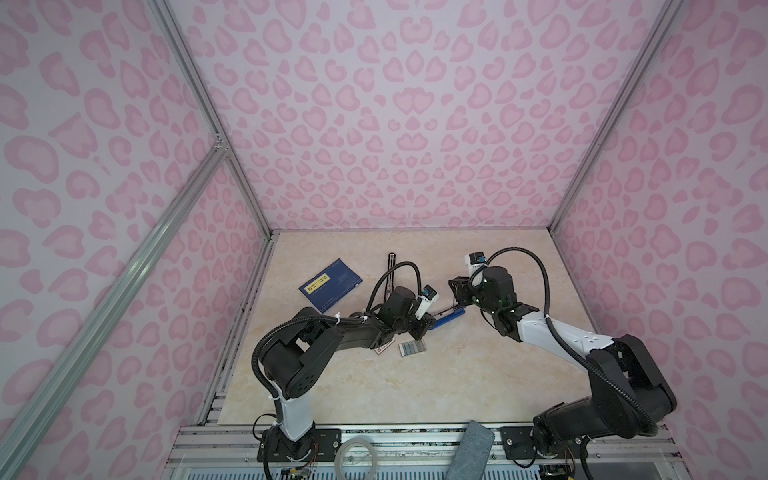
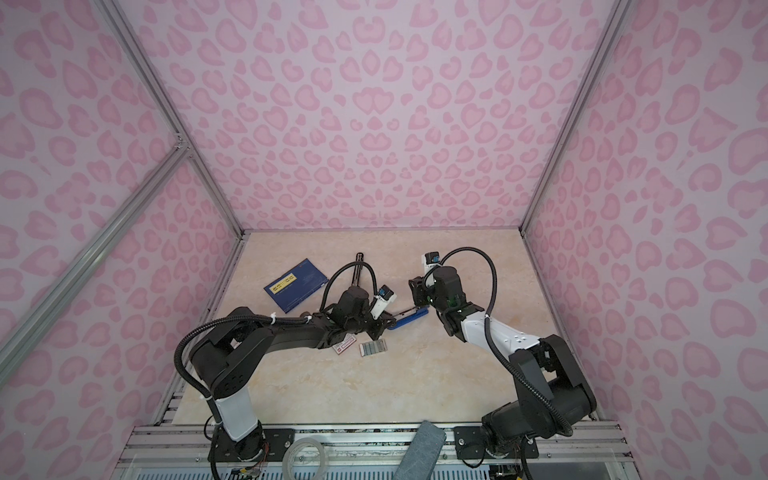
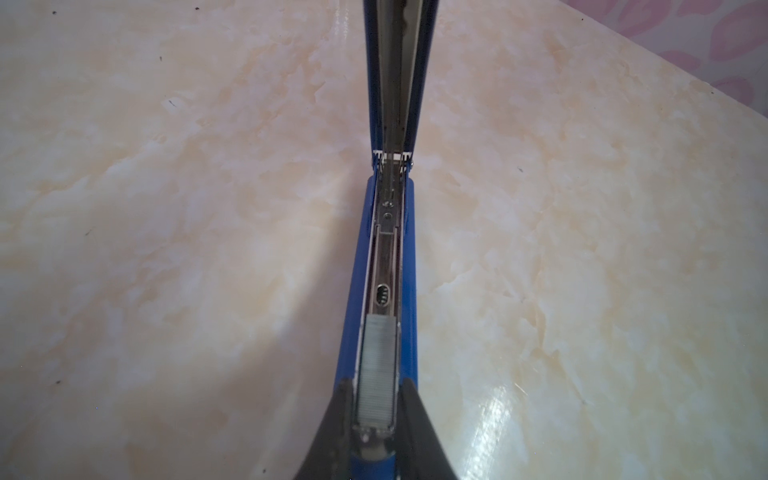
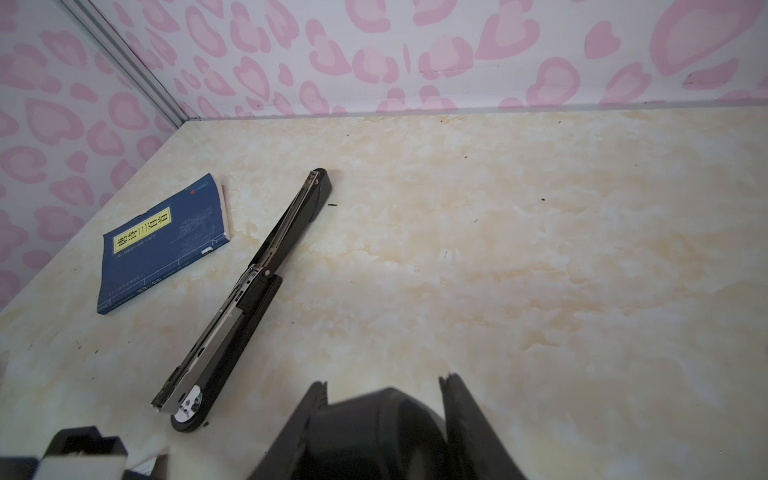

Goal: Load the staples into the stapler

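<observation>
A blue stapler (image 1: 451,318) (image 2: 411,319) lies mid-table with its lid swung up, the metal channel (image 3: 388,257) bare. One strip of staples (image 3: 377,374) lies in the channel's near end. My left gripper (image 3: 376,390) (image 1: 429,322) is shut on the channel around that strip, one finger on each side. More staples (image 1: 412,348) (image 2: 372,348) lie loose on the table beside it. My right gripper (image 1: 457,291) (image 4: 384,380) hangs over the hinge end. Its fingers are around a dark, blurred, rounded end that looks like the raised lid.
A long black stapler (image 1: 390,270) (image 4: 249,282) lies opened flat behind the left arm, beside a dark blue booklet (image 1: 330,284) (image 4: 162,245). A small white red-labelled box (image 1: 384,348) sits under the left wrist. A tape roll (image 1: 357,457) and grey cloth (image 1: 471,453) rest on the front rail.
</observation>
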Available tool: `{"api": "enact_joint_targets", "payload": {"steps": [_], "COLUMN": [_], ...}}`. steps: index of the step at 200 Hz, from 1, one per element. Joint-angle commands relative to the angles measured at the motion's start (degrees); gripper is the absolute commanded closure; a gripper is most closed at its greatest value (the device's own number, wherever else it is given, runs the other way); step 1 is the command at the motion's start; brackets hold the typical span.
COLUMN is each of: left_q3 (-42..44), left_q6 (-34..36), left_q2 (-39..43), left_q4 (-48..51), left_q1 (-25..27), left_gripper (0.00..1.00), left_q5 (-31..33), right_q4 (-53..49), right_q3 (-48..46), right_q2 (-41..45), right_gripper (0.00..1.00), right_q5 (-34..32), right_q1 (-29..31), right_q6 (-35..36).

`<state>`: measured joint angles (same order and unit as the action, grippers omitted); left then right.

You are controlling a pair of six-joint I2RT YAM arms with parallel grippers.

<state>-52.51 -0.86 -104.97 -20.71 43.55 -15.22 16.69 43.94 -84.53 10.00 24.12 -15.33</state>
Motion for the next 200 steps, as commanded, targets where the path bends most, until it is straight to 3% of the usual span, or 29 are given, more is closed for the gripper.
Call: {"api": "enact_joint_targets", "payload": {"steps": [1, 200], "left_q3": [-1.2, -3.8], "left_q6": [-1.1, -1.7], "left_q2": [0.9, 1.1], "left_q4": [-6.4, -5.7], "left_q1": [0.1, 0.1], "left_gripper": [0.87, 0.87], "left_q5": [-1.3, -1.6], "right_q4": [-4.2, -5.6], "right_q3": [-0.4, 0.8], "right_q2": [0.0, -0.9], "right_gripper": [0.57, 0.54], "right_q5": [5.8, 3.0], "right_q1": [1.7, 9.1], "right_q6": [-4.8, -1.5]}}
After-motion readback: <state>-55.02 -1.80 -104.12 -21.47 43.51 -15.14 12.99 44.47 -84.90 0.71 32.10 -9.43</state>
